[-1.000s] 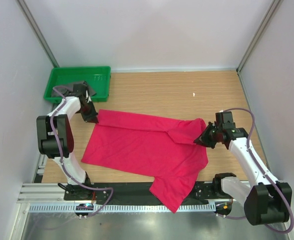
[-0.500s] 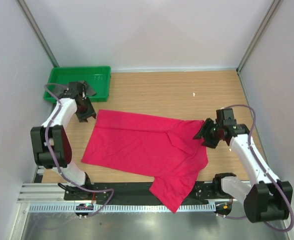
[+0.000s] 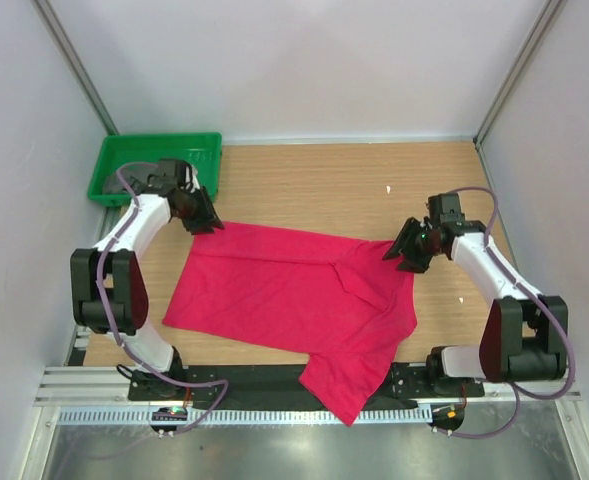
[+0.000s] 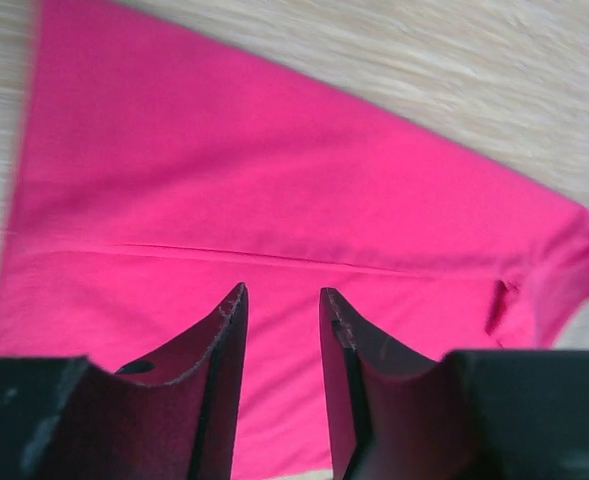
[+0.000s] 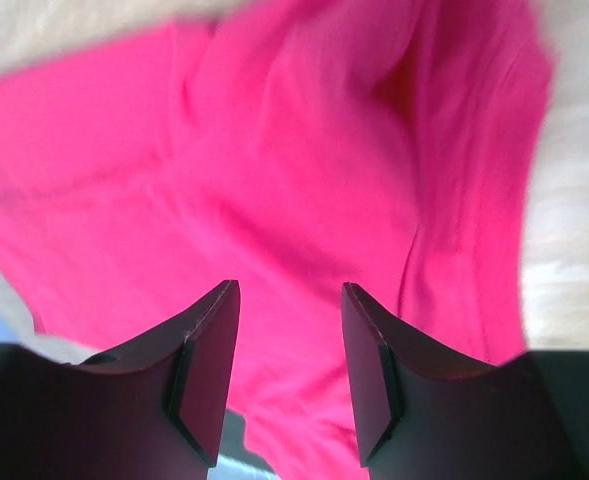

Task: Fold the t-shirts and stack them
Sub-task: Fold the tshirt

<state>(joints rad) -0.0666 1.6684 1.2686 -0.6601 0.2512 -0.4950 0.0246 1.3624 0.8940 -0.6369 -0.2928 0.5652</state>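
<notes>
Starting nearest, at the red t-shirt (image 3: 284, 290): lies spread across the wooden surface (image 3: 374, 180), mostly flat, with one flap spilling off the near edge. Has its far side already folded over toward the near side, and rumples toward the right, with a raised crease climbing to the far right corner.

Up to the right claw (image 3: 399, 252): hovers at that far right corner with jaws parted to a middling gap and nothing between them, only red cloth below in the wrist view. Over to the left claw (image 3: 206, 218): sits at the shirt's far left corner with a narrower gap between the jaws, also gripping nothing, and looks down over cloth and one long seam line.

Reads as just after the first fold, with both far corners let go. Calls next for lowering each claw onto its corner, pinching the hem cleanly, then carrying the left corner toward the shirt's middle while the right claw stays at its own. Needs steady height and pace on the left side, or risks a skewed fold. Needs care too not to drag the hanging flap further off.

Farthest back, the green tray (image 3: 206, 155) in the far left corner: contents impossible to tell, with the left arm (image 3: 139, 225) across it. Leaves stacking for much later.
</notes>
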